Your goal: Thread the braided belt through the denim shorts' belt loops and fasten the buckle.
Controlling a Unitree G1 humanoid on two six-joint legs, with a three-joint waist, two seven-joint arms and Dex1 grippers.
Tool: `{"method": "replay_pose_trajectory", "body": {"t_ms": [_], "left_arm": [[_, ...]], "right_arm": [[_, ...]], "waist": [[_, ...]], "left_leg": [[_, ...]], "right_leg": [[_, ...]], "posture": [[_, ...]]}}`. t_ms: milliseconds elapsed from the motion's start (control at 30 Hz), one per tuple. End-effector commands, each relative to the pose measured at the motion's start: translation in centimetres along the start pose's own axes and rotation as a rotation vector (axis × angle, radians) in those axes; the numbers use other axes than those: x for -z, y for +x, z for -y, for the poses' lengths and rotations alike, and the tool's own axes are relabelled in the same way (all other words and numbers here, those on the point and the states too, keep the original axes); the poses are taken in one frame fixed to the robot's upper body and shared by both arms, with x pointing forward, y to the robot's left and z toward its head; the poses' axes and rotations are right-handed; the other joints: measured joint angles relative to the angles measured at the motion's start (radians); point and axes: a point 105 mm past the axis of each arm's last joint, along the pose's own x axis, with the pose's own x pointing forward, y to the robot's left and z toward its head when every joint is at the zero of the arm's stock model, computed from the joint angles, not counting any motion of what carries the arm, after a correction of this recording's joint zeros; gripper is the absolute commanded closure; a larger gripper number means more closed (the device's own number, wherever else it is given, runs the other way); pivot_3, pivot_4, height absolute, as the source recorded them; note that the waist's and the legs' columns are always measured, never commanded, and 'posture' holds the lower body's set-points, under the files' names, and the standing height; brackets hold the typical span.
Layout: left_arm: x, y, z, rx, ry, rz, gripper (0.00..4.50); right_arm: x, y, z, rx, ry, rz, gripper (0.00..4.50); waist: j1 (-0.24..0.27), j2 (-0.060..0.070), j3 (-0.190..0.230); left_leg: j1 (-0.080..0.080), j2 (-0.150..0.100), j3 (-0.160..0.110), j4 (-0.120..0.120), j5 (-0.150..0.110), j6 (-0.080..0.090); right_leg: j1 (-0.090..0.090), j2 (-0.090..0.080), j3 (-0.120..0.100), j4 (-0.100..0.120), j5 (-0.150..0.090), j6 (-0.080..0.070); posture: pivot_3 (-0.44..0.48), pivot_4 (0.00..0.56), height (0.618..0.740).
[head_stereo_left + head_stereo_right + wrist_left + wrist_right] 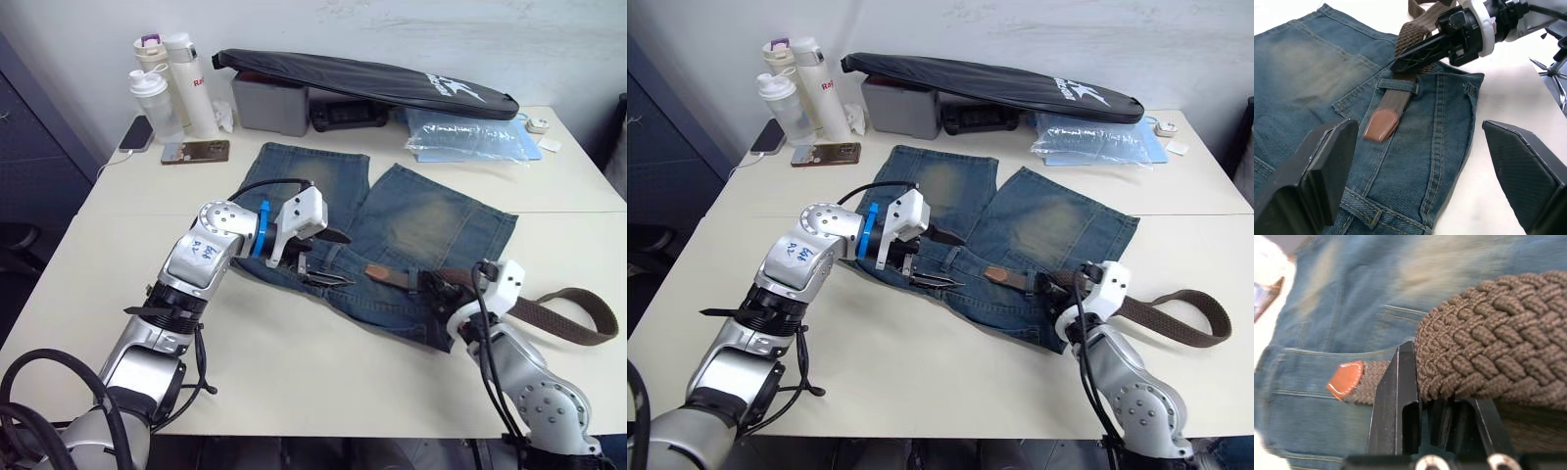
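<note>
The denim shorts (411,220) lie flat on the white table, waistband toward me. The braided belt (563,328) comes in from the right in a loop, passes under one of the belt loops (1397,84), and ends in a tan tip (1382,125) resting on the waistband. My right gripper (433,285) is shut on the belt just right of that loop, also seen from the left wrist (1422,49). My left gripper (328,259) hovers open over the waistband left of the tip, holding nothing. The buckle is out of view.
Bottles (162,88) and a phone (196,152) stand at the back left. A long black bag (372,83) on a grey box (269,103) and a plastic pouch (470,137) lie behind the shorts. Bare tabletop (323,372) lies in front.
</note>
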Motion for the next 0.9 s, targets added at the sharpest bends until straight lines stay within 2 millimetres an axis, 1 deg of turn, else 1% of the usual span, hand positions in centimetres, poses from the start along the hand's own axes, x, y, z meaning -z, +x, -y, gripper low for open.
{"method": "replay_pose_trajectory", "body": {"t_ms": [33, 167, 267, 333, 367, 433, 467, 500, 533, 567, 600, 633, 700, 767, 800, 900], "left_arm": [[-1.2, -0.3, -0.3, -0.013, 0.046, 0.014, 0.03], [-1.3, 0.1, -0.1, -0.008, 0.045, 0.018, 0.03], [-1.3, 0.3, 0.0, 0.005, 0.048, 0.018, 0.03], [-1.2, 0.3, -0.1, 0.007, 0.049, 0.016, 0.0], [-1.2, 0.4, -0.1, 0.007, 0.05, 0.014, 0.0], [-1.2, 0.4, -0.2, 0.009, 0.05, 0.014, 0.0], [-1.2, 0.4, -0.2, 0.012, 0.051, 0.013, 0.0], [-1.2, 0.5, -0.1, 0.014, 0.053, 0.012, 0.0], [-1.1, 0.5, -0.1, 0.016, 0.054, 0.012, 0.0], [-1.1, 0.5, -0.2, 0.017, 0.054, 0.011, 0.0], [-1.1, 0.5, -0.2, 0.017, 0.054, 0.011, 0.0], [-1.0, 0.5, -0.2, 0.017, 0.054, 0.011, 0.0], [-1.0, 0.5, -0.3, 0.019, 0.054, 0.012, 0.0], [-1.0, 0.6, -0.3, 0.026, 0.056, 0.014, 0.0], [-1.0, 0.7, -0.3, 0.029, 0.057, 0.016, 0.0], [-1.1, 0.9, -0.2, 0.035, 0.059, 0.022, 0.0]], "right_arm": [[0.1, 0.4, -1.0, -0.044, -0.005, 0.007, 4.5], [0.7, 0.5, -1.2, -0.066, 0.004, -0.009, 4.5], [0.6, -0.2, 0.2, -0.02, -0.022, -0.023, 4.5], [0.2, -0.7, 0.4, -0.026, 0.009, -0.013, 3.62], [0.0, -1.1, 0.3, -0.037, 0.018, -0.011, 3.36], [-0.2, -1.9, 0.0, -0.053, 0.025, -0.011, 2.44], [-0.3, -2.4, 0.0, -0.056, 0.026, -0.014, 2.12], [-0.3, -3.1, 0.0, -0.057, 0.036, -0.014, 1.55], [-0.3, -3.7, 0.0, -0.06, 0.044, -0.013, 1.25], [-0.3, -4.5, -0.1, -0.063, 0.048, -0.015, 0.76], [-0.2, -5.2, -0.2, -0.065, 0.035, -0.03, 0.49], [0.1, -6.0, -0.3, -0.071, 0.009, -0.057, 0.01], [0.6, -7.4, -0.6, -0.081, -0.04, -0.109, 0.01], [1.8, -8.9, -0.9, -0.096, -0.152, -0.224, 0.01], [2.0, -9.3, -1.1, -0.111, -0.171, -0.252, 0.01], [1.9, -9.6, -1.4, -0.134, -0.181, -0.267, 0.01]], "waist": [[0.0, 0.0, 0.0], [-0.002, 0.0, -0.001], [-0.002, 0.0, -0.001], [-0.001, 0.0, -0.001], [-0.001, 0.0, -0.001], [0.0, 0.0, -0.001], [0.001, 0.0, -0.001], [0.001, 0.0, -0.001], [0.003, 0.0, -0.001], [0.006, 0.0, -0.001], [0.008, 0.0, -0.001], [0.007, 0.0, -0.001], [0.007, -0.002, 0.0], [0.006, -0.004, 0.001], [0.006, -0.005, 0.001], [0.006, -0.007, 0.002]], "left_leg": [[0.0, 0.0, 0.0, 0.0, 0.0, 0.0], [0.001, 0.0, 0.0, 0.0, 0.0, 0.0], [0.001, 0.0, 0.0, 0.0, 0.0, 0.0], [0.001, 0.0, 0.0, 0.0, 0.0, 0.0], [0.001, 0.0, 0.0, -0.001, 0.0, 0.0], [0.001, 0.0, 0.0, 0.0, 0.0, 0.0], [0.001, 0.0, 0.0, 0.0, 0.0, 0.0], [0.001, 0.0, 0.0, 0.0, 0.0, 0.0], [0.001, -0.001, 0.0, 0.0, 0.0, 0.0], [0.001, -0.001, 0.0, -0.001, 0.0, 0.0], [0.001, -0.001, 0.0, -0.001, 0.0, 0.0], [0.001, -0.001, 0.0, -0.002, 0.0, 0.0], [0.0, -0.001, 0.0, -0.002, 0.0, 0.0], [0.001, -0.001, 0.0, -0.002, 0.0, 0.0], [0.001, -0.001, 0.0, -0.002, 0.0, 0.0], [0.002, -0.001, 0.001, -0.002, 0.0, 0.0]], "right_leg": [[0.0, 0.0, 0.0, 0.0, 0.0, 0.0], [0.0, 0.0, 0.0, 0.0, 0.0, 0.0], [0.0, 0.0, 0.0, 0.0, 0.0, 0.0], [0.0, 0.0, 0.0, 0.0, 0.0, 0.0], [0.001, 0.0, 0.0, 0.0, 0.0, 0.0], [0.001, 0.0, 0.0, 0.0, 0.0, 0.0], [0.001, 0.0, 0.0, 0.0, 0.0, 0.0], [0.001, -0.001, 0.0, 0.0, 0.0, 0.0], [0.001, -0.001, 0.0, 0.0, 0.0, 0.0], [0.001, -0.001, 0.0, 0.0, 0.0, 0.0], [0.001, -0.001, 0.0, -0.001, 0.0, 0.0], [0.001, -0.001, 0.0, -0.001, 0.0, 0.0], [0.001, -0.002, 0.001, -0.001, 0.0, 0.0], [0.001, -0.002, 0.0, -0.002, 0.0, 0.0], [0.001, -0.002, 0.0, -0.002, 0.0, 0.0], [0.001, -0.001, 0.0, -0.003, 0.0, 0.0]], "posture": [[0.0, 0.15, 0.74], [0.0, 0.15, 0.74], [0.0, 0.15, 0.74], [0.0, 0.15, 0.74], [0.0, 0.15, 0.74], [0.0, 0.15, 0.74], [0.0, 0.15, 0.74], [0.0, 0.15, 0.74], [0.0, 0.15, 0.74], [0.0, 0.15, 0.74], [0.0, 0.15, 0.74], [0.0, 0.15, 0.74], [0.0, 0.15, 0.74], [0.0, 0.15, 0.74], [0.0, 0.15, 0.74], [0.0, 0.15, 0.74]]}}
